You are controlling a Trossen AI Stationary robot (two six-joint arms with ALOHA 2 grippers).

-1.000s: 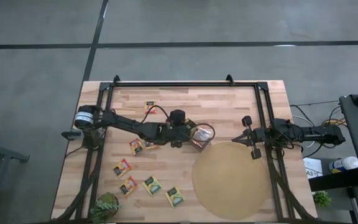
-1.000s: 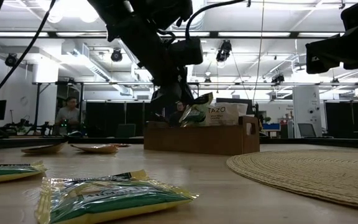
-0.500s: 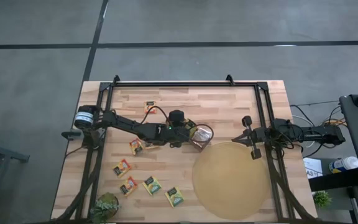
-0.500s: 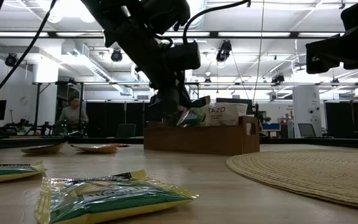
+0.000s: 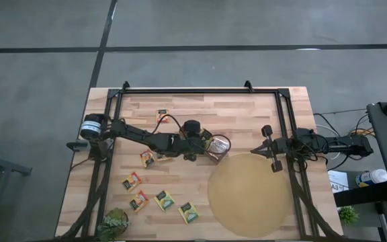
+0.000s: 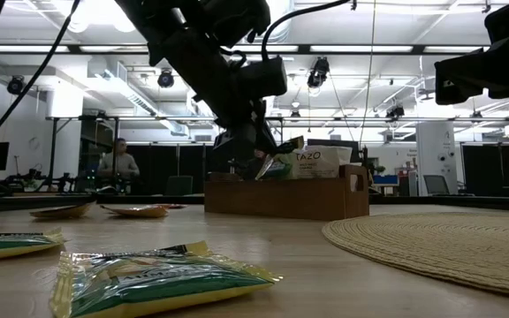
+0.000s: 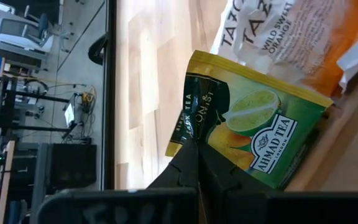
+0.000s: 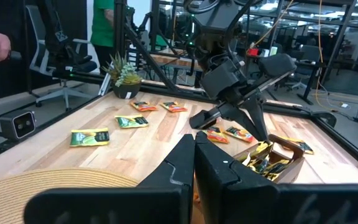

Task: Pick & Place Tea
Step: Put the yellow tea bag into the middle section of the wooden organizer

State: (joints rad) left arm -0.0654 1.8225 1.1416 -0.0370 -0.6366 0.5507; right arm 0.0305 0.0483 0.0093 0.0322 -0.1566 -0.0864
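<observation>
- Green-yellow tea sachet [image 7: 247, 140] (lime and orange slices printed on it) is clamped by one corner in the left pincer [image 5: 203, 145], at the wooden box [image 5: 215, 148] near the tabletop's [image 5: 247, 111] centre.
- Left wrist view: the pincer's dark fingertips [image 7: 191, 152] meet on the sachet's edge; the sachet overlaps a white-and-orange sachet [image 7: 291, 37] standing in the box.
- Low view: held sachet [image 6: 277, 161] hangs tilted at the box's rim, clear of the tabletop.
- Loose sachets [image 5: 160, 199] lie scattered from 7 to 9 o'clock of the box; one more [image 5: 161, 115] at 10 o'clock.
- Round woven mat [image 5: 250, 195] sits at 5 o'clock of the box, just beside it.
- Right pincer [image 5: 269, 148] is pressed together on nothing, above the mat's far edge, 3 o'clock of the box.
- Small potted plant [image 5: 114, 222] at the near left corner.
</observation>
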